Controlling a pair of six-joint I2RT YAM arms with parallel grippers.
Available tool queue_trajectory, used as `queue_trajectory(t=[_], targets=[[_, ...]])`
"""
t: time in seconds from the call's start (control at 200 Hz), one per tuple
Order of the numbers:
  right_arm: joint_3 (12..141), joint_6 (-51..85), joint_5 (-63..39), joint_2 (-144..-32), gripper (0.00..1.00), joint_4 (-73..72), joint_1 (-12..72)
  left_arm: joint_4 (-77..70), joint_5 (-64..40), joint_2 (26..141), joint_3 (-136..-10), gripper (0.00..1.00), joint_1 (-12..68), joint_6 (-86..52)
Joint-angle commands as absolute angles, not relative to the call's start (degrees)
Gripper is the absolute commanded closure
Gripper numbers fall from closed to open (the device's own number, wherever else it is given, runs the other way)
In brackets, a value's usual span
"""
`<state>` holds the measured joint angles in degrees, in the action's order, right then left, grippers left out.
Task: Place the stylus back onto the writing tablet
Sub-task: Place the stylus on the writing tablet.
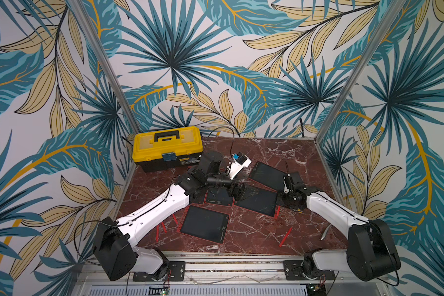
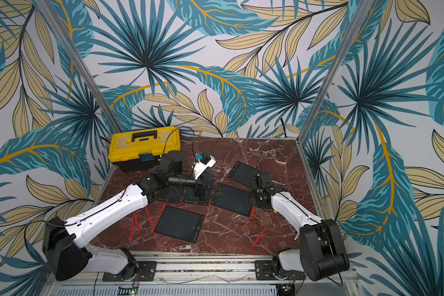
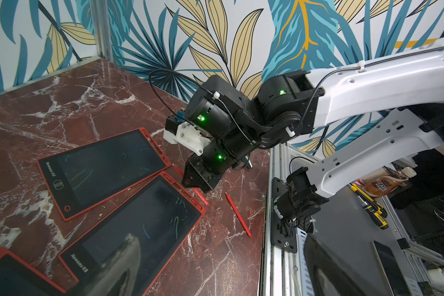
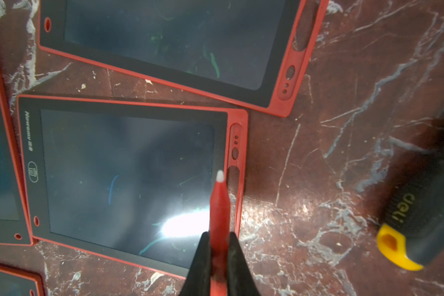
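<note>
A red stylus point(image 4: 219, 205) with a white tip is clamped between the black fingers of my right gripper point(image 4: 218, 234). It hangs over the right edge of a red-framed writing tablet point(image 4: 128, 179), tip beside the tablet's pen slot point(image 4: 235, 153). That tablet point(image 1: 256, 202) lies mid-table in both top views. My left gripper point(image 1: 242, 191) is open and empty above the neighbouring tablets, its fingers point(image 3: 123, 269) spread wide. Several other tablets lie around, one at the front point(image 1: 204, 224) and one at the back point(image 1: 267, 175).
Loose red styluses lie at the front right point(image 1: 285, 237) and the front left point(image 1: 162, 228). A yellow toolbox point(image 1: 167, 147) stands at the back left. A black-and-yellow utility knife point(image 4: 408, 230) lies close to the right of the held stylus.
</note>
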<state>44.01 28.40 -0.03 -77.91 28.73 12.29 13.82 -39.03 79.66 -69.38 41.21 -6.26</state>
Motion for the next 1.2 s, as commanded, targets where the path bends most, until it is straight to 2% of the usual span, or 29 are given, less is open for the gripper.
queue_trajectory(t=[0.0, 0.691, 1.192], targets=[[42.65, 27.69, -0.44, -78.49, 0.89, 27.80, 12.04, 15.09, -38.97, 77.57, -68.89, 0.00, 41.40, -3.69], [40.82, 28.85, 0.00, -82.25, 0.89, 24.00, 10.99, 18.37, -35.42, 76.82, -68.18, 0.00, 41.46, -1.10], [42.88, 30.49, 1.93, -84.01, 0.86, 24.86, 10.99, 18.36, -39.04, 78.62, -69.38, 0.00, 41.87, -3.78]])
